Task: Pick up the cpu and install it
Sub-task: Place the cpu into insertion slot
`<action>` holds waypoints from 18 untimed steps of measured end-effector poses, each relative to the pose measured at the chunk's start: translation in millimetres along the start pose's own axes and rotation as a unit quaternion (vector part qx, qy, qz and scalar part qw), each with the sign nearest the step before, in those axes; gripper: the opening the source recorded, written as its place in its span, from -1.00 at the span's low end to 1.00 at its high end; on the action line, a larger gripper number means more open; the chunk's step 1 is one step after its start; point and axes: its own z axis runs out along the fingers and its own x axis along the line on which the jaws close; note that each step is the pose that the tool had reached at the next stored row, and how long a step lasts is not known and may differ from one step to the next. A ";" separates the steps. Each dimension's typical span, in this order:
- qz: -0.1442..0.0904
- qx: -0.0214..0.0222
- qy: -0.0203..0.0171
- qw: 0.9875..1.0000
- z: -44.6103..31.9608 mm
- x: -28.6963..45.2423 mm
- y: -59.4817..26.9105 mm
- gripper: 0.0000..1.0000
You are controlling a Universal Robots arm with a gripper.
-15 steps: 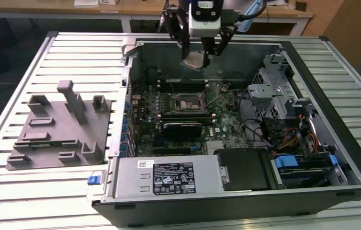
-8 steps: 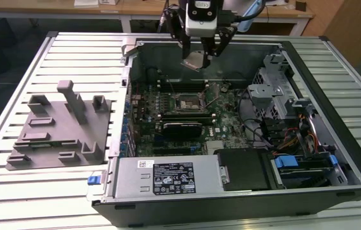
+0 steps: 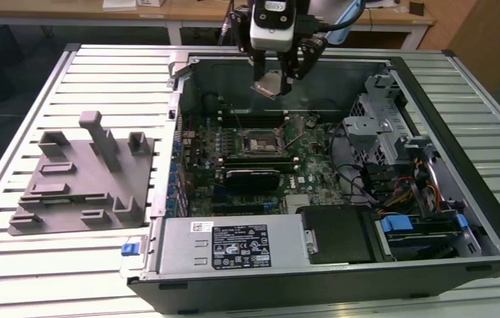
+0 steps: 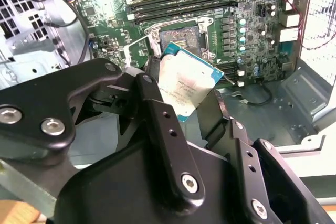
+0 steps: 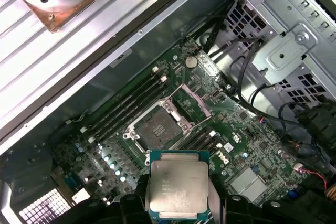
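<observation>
**Cpu aloft over the open case**

Clamped in the pincer (image 3: 272, 82): the cpu (image 3: 268, 85), high above the board (image 3: 312, 169) and well clear of everything inside the case (image 3: 462, 199). Seen tilted in the exterior view, not level.

Gripped by two opposite edges, fingers (image 4: 149, 93) closed only to the chip's own width, silver top bare between them in both wrist views. Probably an edge hold to keep the pads off both flat faces, and to leave the underside free to meet the socket.

Socket (image 5: 157, 129) below the pincer and off to one side, not straight beneath, and well apart from the chip. Metal frame (image 5: 190, 98) apparently swung up on its hinge with the bed bare, so judged ready to receive. Memory slots (image 5: 123, 106) just beside the socket, leaving little room there.

Grey fixture (image 3: 82, 179) far out to the side of the pincer, outside the case on the slatted table (image 3: 20, 278).

Pick-up judged done. Chip not yet seated.
</observation>
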 end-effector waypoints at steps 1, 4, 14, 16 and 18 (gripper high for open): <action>0.005 0.000 0.000 1.000 0.0 0.0 0.0 0.06; 0.020 0.000 -0.002 1.000 0.2 0.0 0.0 0.06; 0.062 0.000 -0.005 0.998 0.5 0.0 0.0 0.06; 0.070 0.000 -0.006 0.998 0.6 0.0 0.0 0.06; 0.078 0.000 -0.007 0.997 0.7 0.0 -0.1 0.06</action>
